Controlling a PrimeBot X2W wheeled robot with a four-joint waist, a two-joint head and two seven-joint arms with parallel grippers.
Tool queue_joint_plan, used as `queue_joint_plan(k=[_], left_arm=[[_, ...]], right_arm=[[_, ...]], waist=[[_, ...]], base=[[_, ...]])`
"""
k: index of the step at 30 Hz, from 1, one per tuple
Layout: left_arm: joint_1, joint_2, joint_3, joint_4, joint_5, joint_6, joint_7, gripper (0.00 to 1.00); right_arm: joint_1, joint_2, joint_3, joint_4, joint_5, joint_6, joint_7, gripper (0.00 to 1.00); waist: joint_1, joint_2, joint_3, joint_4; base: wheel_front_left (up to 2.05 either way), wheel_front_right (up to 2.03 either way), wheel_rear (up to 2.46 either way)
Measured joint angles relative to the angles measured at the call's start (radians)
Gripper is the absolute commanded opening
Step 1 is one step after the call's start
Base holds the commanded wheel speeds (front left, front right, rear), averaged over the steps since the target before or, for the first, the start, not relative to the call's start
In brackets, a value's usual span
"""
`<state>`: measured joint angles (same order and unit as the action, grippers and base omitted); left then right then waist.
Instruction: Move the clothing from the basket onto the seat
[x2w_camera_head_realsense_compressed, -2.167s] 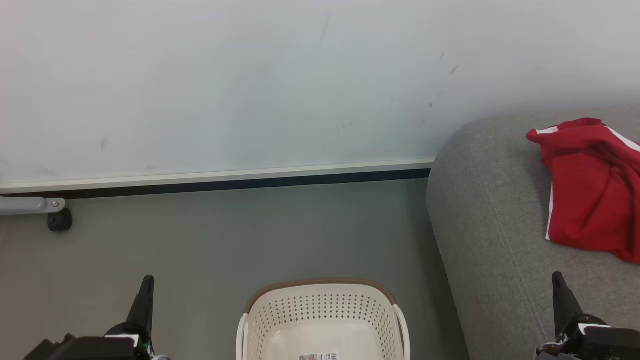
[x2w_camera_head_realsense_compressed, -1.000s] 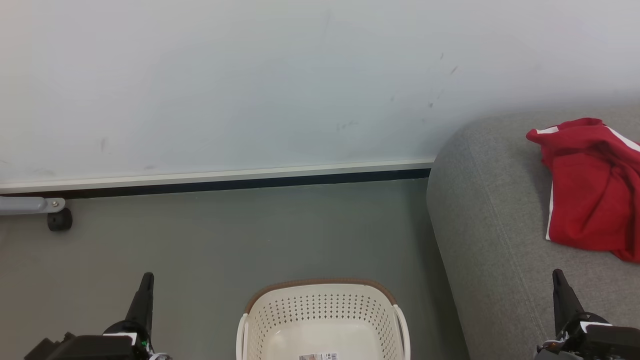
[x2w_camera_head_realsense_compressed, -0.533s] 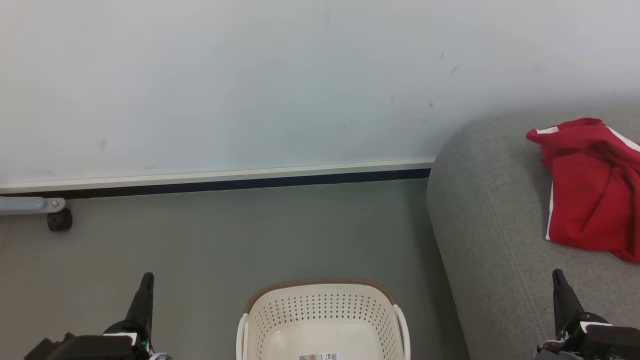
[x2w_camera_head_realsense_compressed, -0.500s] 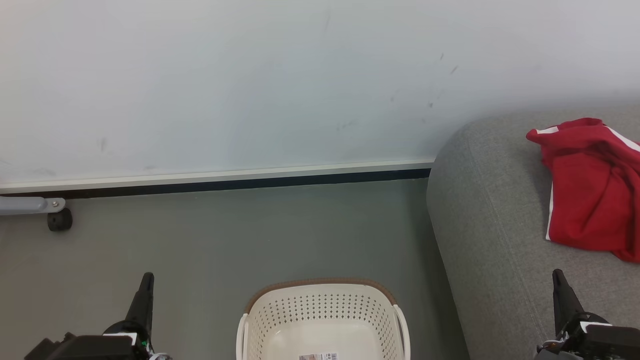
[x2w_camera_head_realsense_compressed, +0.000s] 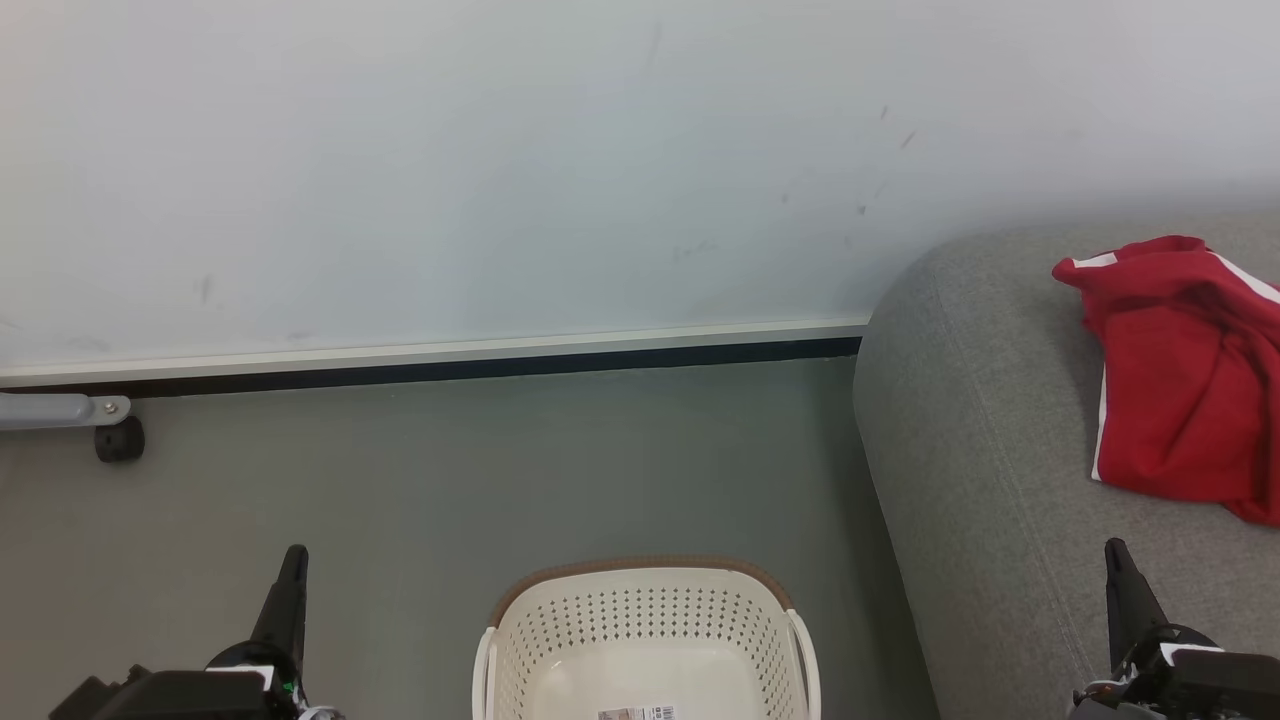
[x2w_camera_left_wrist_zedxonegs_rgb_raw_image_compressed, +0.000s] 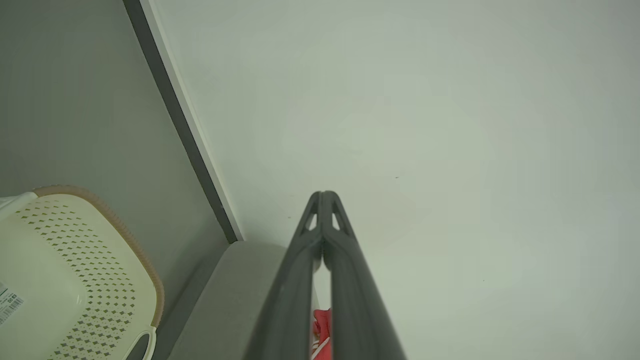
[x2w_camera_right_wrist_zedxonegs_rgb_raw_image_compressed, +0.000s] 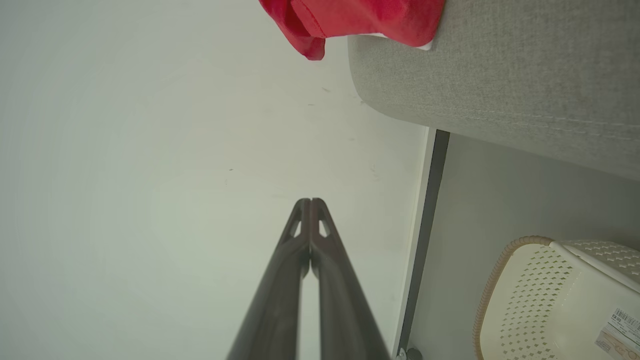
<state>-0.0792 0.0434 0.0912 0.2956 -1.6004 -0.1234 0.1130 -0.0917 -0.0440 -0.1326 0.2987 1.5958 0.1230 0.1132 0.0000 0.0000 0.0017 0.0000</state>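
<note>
Nothing has moved since the earlier frames. Left gripper, fingers pressed together on nothing, sits left of the basket, whose visible floor is bare. The job looks finished, so park both arms clear of the fabric. Right gripper, likewise clenched and empty, hovers by the seat. The clothing lies on that seat, ahead of its fingertips and apart.

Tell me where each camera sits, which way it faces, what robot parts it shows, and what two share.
Head view: on the head, facing forward and down at basket, seat and clothing; left gripper and right gripper low in the corners.
Left wrist view: on the left wrist, looking along its shut fingers at the wall.
Right wrist view: on the right wrist, likewise.
Both wrist views share basket, seat and clothing.
</note>
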Motion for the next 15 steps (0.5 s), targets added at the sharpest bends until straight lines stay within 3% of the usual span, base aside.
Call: queue_joint_plan(k=[15], left_arm=[[0.0,0.0,0.0,0.0,0.0,0.0,0.0,0.0]], right_arm=[[0.0,0.0,0.0,0.0,0.0,0.0,0.0,0.0]], waist=[[0.0,0.0,0.0,0.0]], base=[[0.0,0.0,0.0]])
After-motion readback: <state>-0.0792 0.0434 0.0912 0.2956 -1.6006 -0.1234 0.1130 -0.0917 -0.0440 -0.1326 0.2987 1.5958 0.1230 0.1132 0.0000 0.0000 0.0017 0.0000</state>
